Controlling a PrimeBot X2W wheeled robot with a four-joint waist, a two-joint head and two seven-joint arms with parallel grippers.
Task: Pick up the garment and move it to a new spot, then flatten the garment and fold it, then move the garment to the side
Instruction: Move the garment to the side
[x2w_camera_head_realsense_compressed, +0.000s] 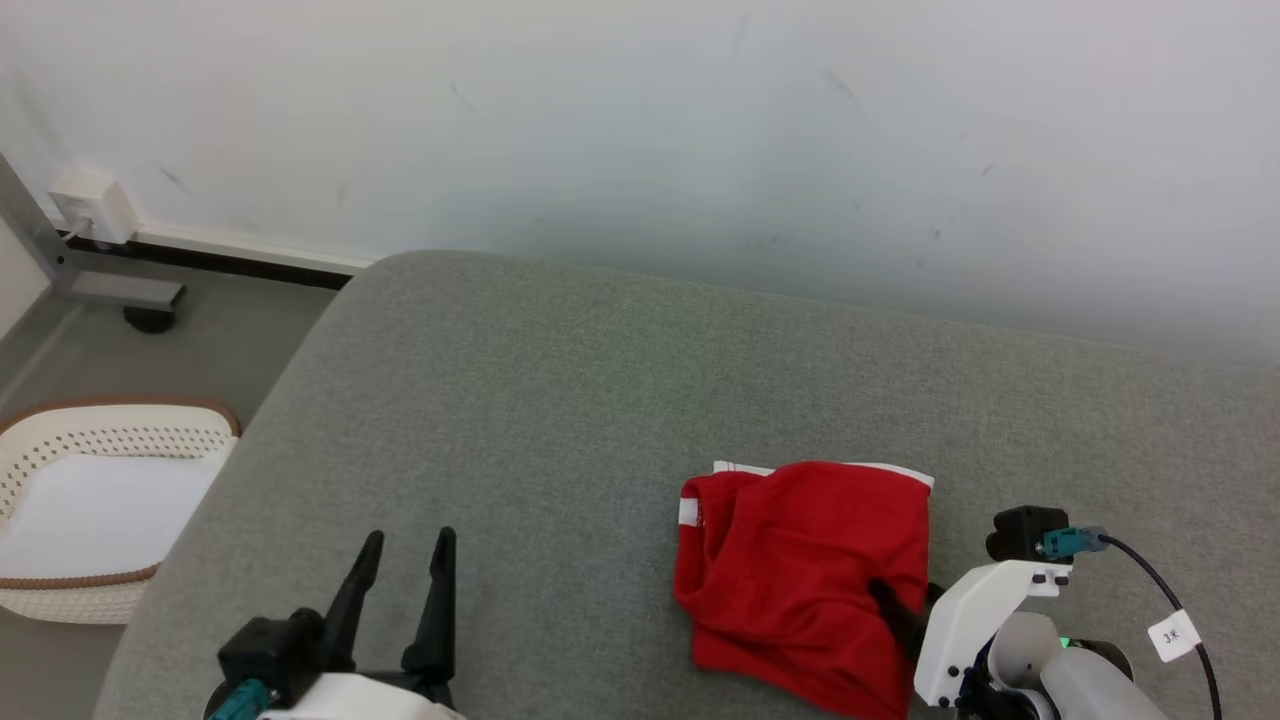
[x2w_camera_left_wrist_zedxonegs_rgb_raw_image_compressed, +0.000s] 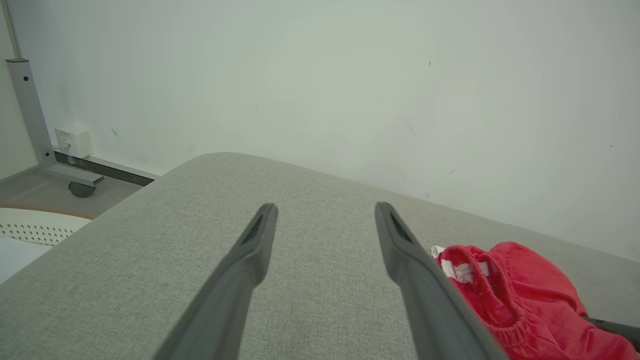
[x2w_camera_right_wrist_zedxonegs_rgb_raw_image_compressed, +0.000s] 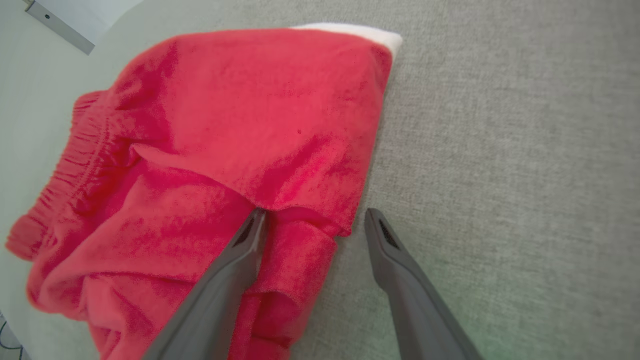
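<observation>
The red fleece garment with an elastic waistband and white trim lies on the grey woven upholstered surface, at the near right, close to the robot's right arm. It is gathered into a compact, roughly squarish packet with layers lapped over one another. So the folding looks largely done, though the lower edge is lumpy rather than crisp. What seems left is a tidying fold, if any, and the move to the side. The right tool is spread wide and has hold of nothing: it straddles the garment's edge, one finger on the red cloth and the other over bare grey weave. That looks like the approach to a pinch, not yet made. The left tool is equally wide apart and empty, poised over bare upholstery well apart from the garment. The right wrist view gives what the head view cannot — the inner fingertip sits right at the hem of the top flap, though I cannot tell whether it has slipped beneath. The head view alone takes in the whole layout, including a white perforated plastic basket with a brown rim on the floor to the left. The left wrist view shows the puckered waistband and a white-striped patch from low down, side-on.
</observation>
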